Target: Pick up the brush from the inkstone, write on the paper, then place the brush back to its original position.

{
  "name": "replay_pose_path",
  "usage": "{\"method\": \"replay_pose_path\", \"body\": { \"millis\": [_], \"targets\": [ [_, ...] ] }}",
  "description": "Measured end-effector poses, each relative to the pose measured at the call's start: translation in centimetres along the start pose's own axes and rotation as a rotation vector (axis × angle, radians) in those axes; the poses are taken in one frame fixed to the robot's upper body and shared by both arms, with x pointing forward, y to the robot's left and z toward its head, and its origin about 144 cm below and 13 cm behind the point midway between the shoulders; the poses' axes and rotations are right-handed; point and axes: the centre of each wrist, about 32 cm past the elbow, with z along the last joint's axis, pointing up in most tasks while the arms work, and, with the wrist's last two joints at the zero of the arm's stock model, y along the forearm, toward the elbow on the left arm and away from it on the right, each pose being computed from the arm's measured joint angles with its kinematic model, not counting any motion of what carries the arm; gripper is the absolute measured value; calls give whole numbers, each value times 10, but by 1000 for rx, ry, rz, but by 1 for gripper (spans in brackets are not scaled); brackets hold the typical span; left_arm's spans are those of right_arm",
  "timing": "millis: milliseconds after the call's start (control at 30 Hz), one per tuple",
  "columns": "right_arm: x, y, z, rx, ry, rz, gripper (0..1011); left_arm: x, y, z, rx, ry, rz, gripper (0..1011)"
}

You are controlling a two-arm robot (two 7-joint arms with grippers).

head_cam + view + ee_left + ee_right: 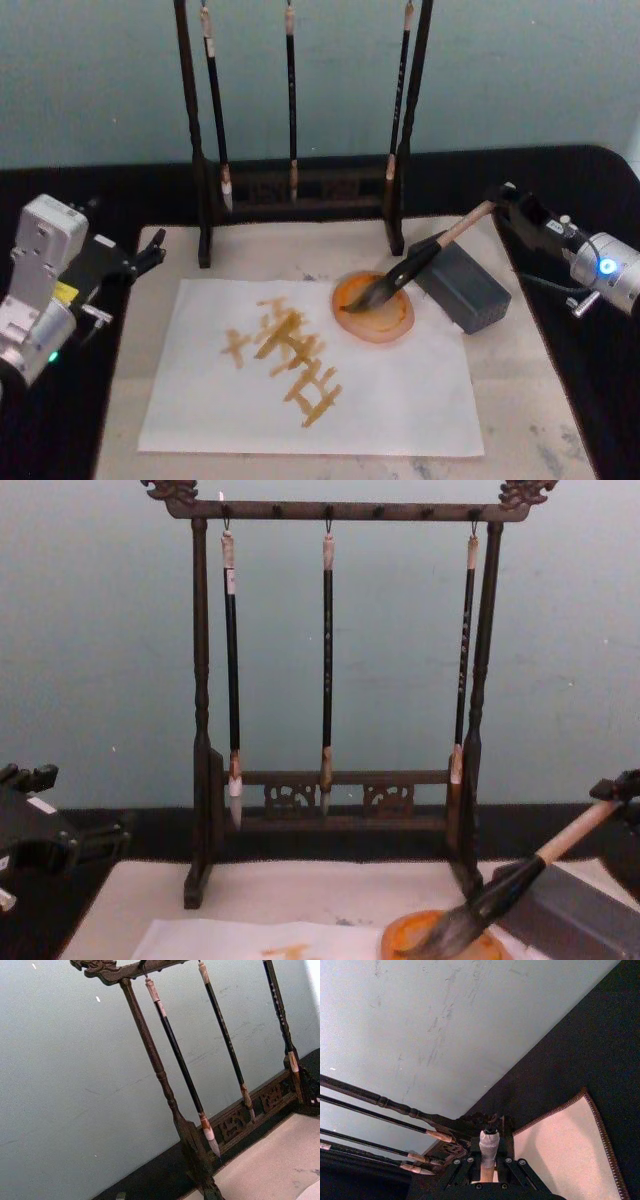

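Note:
The brush lies slanted, its dark bristles resting in the round orange inkstone and its black ferrule leaning on the corner of a grey block. My right gripper is shut on the top end of the pale handle, to the right of the inkstone. In the right wrist view the handle end sits between the fingers. The chest view has the brush running down into the inkstone. The white paper carries orange-yellow strokes. My left gripper is parked open at the left, off the mat.
A dark wooden rack with three slim black-handled brushes stands behind the paper. The beige felt mat lies under everything on a black table. A pale wall rises behind the rack.

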Motion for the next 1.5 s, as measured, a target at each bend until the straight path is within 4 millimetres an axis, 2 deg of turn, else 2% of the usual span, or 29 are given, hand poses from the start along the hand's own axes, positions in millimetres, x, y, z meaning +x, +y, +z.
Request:
{"method": "replay_pose_path", "body": {
  "millis": [200, 967, 1000, 1100, 1500],
  "targets": [
    [0, 0, 0, 1, 0, 1, 201, 0, 0, 0, 0, 0, 0, 1010],
    [0, 0, 0, 2, 1, 2, 916, 0, 0, 0, 0, 0, 0, 1010],
    [0, 0, 0, 2, 1, 2, 916, 0, 0, 0, 0, 0, 0, 1009],
    [0, 0, 0, 2, 0, 2, 1000, 0, 0, 0, 0, 0, 0, 1010],
    [-1, -3, -1, 10, 4, -2, 1000, 0, 0, 0, 0, 0, 0, 1010]
  ]
}}
